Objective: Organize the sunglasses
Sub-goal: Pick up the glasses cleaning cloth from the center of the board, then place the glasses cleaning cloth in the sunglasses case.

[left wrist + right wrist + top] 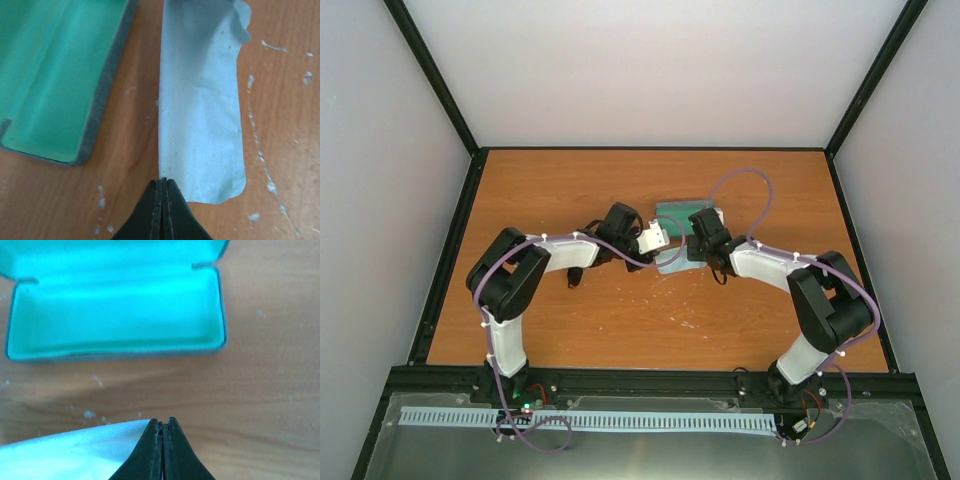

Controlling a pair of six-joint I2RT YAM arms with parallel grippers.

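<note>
- Reaching in from the near edge, the left arm (pixel 515 280) and the right arm (pixel 825 305) are bending inward and meeting over the middle of the table (pixel 570 320).
- The left gripper (pixel 162 184) is sitting fully closed, its tips touching one edge of the pale blue cloth (pixel 200 125). I cannot tell whether it is nipping that edge.
- The right gripper (pixel 161 424) is likewise pressing its jaws together with no gap, its tips meeting a corner of the cloth. It is pinching that corner.
- The cloth is between the two grippers, just on the near side of the case (pixel 102 100), apart from it.
- The case is lying open a little farther back, its green lining showing bare, with nothing inside.
- The sunglasses are showing in part as a dark thing on the table by the left arm. They are not in the case.
- By my reading, the cloth is being dealt with now, and packing is not yet starting.
- The next move is probably calling for carrying the cloth back to the case with both grippers and letting it go there, with the cloth kept off the hinge.
</note>
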